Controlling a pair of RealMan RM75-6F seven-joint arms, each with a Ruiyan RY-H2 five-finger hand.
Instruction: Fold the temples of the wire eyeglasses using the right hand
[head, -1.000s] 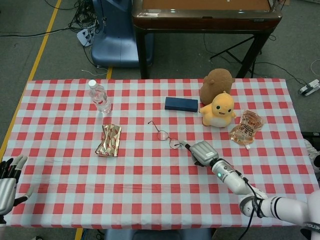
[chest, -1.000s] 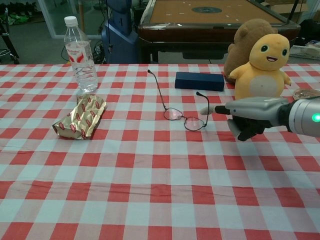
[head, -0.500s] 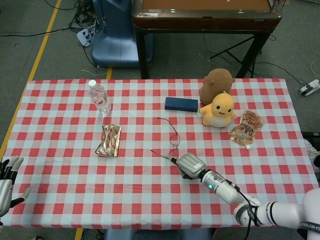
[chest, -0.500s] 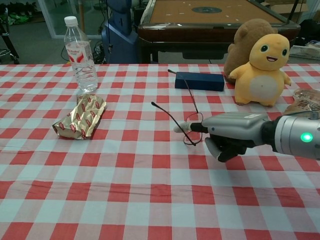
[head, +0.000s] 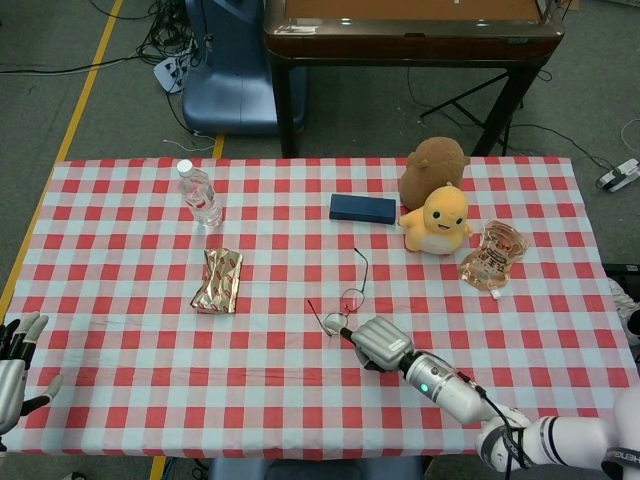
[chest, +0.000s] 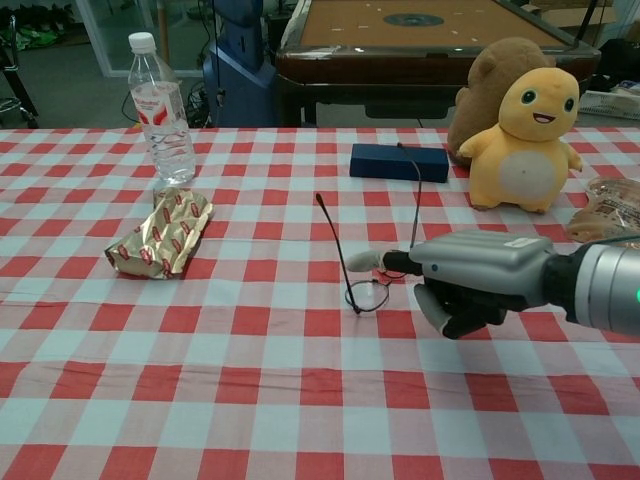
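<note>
swung round from where they lay earlier, the wire eyeglasses (head: 343, 295) sit just below frame centre in the head view, the right hand (head: 380, 342) touching them.

chest view: one finger extended to the lenses, other fingers (chest: 452, 318) curled in; both temples unfolded.

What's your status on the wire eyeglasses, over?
Right hand fingers at the wire eyeglasses, grip unclear. Both temples unfolded. Left hand open, off to the side. Nothing in the way.
</note>
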